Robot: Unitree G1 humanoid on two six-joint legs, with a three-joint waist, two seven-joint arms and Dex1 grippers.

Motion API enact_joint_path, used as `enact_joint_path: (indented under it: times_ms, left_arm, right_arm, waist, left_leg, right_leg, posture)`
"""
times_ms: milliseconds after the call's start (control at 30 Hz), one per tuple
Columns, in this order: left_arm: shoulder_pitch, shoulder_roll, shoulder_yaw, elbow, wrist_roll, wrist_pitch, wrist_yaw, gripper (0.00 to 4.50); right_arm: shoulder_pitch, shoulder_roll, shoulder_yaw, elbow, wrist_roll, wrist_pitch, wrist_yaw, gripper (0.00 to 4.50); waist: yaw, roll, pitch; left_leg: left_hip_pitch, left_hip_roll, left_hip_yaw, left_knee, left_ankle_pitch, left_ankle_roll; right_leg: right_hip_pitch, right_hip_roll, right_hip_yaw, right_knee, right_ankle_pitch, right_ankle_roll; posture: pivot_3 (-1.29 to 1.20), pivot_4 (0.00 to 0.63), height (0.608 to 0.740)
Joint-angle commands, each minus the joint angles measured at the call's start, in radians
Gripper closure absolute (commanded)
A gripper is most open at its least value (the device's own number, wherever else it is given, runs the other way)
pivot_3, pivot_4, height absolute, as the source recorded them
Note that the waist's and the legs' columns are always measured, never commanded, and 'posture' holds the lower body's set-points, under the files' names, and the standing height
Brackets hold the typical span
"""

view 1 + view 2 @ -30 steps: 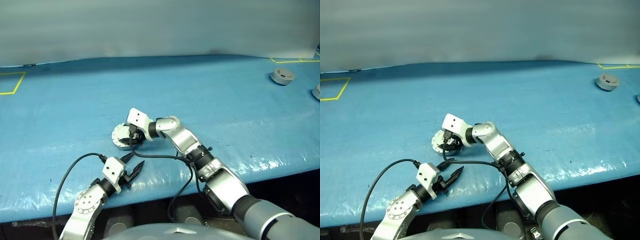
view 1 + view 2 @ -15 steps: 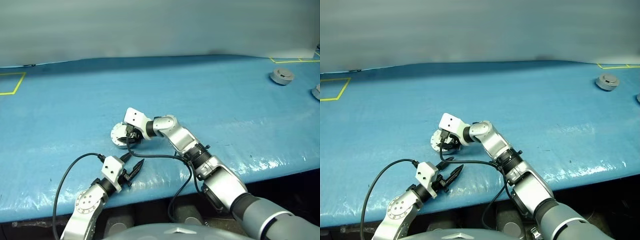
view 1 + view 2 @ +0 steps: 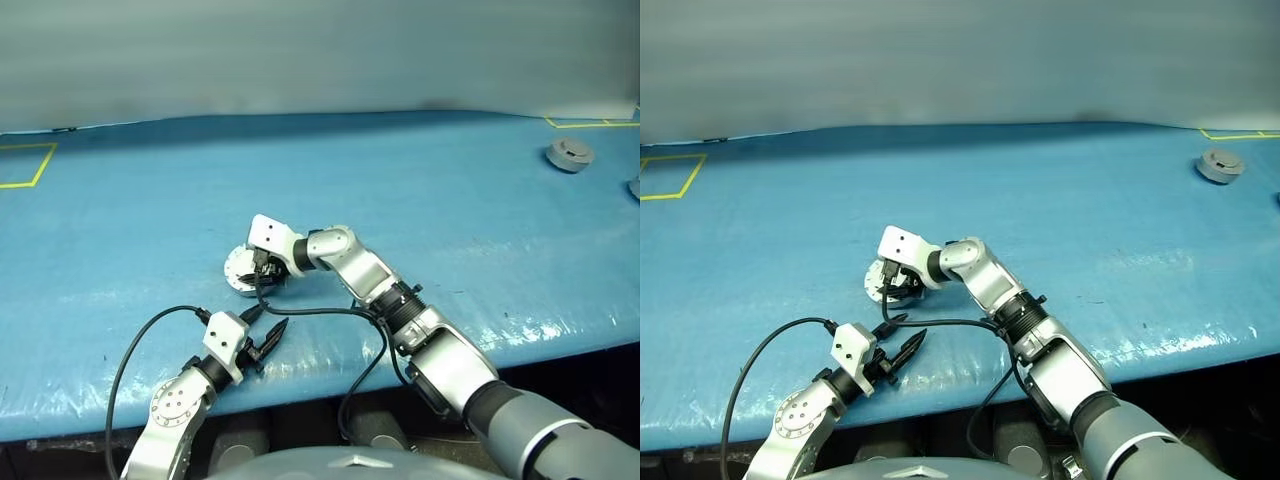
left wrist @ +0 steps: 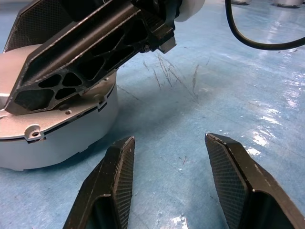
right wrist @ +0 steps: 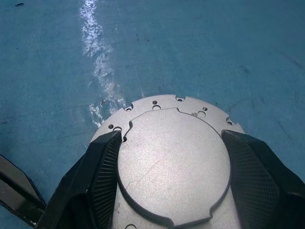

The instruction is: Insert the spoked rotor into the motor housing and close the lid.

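The lid, a plain grey disc with a raised middle, sits on top of the motor housing, a round silver-grey body on the blue table. My right gripper reaches over it from the right. Its fingers press against both sides of the lid's raised middle. My left gripper is open just in front of the housing, near the table's front edge, with nothing between its fingers. The spoked rotor is hidden.
Two more round grey parts lie far right at the back and at the edge. Yellow tape marks sit at the far left. A black cable loops between my arms.
My right wrist has rolled slightly over the lid. The left gripper has stayed where it was.
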Motion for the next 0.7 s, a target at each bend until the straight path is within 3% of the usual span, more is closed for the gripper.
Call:
enact_joint_path:
  times_ms: [33,500,700]
  left_arm:
    - [-0.002,0.006,0.004,-0.024,-0.002,-0.006,-0.003,1.96]
    - [-0.003,0.026,0.015,-0.031,-0.009,-0.007,-0.007,1.96]
    - [-0.001,0.037,0.109,-0.089,-0.072,0.031,0.029,1.96]
  right_arm:
    - [0.010,-0.035,0.012,0.093,-0.044,-0.006,-0.002,1.47]
    - [0.011,-0.026,-0.018,0.119,-0.026,0.123,-0.007,1.47]
    - [0.018,-0.032,-0.015,0.108,-0.028,0.126,-0.007,1.47]
  waist:
    - [0.000,0.000,0.000]
    - [0.007,0.004,-0.002]
    - [0.008,0.004,-0.003]
  left_leg:
    - [0.000,0.000,0.000,0.000,0.000,0.000]
    - [0.001,0.000,-0.002,0.000,0.000,0.000]
    - [0.001,0.001,-0.003,0.000,0.000,0.000]
  right_leg:
    - [0.000,0.000,0.000,0.000,0.000,0.000]
    - [-0.001,-0.002,-0.001,0.000,0.000,0.000]
    - [-0.001,-0.003,-0.002,-0.001,0.000,0.000]
  posture:
    - [0.00,0.150,0.740]
    - [0.00,0.150,0.740]
    - [0.00,0.150,0.740]
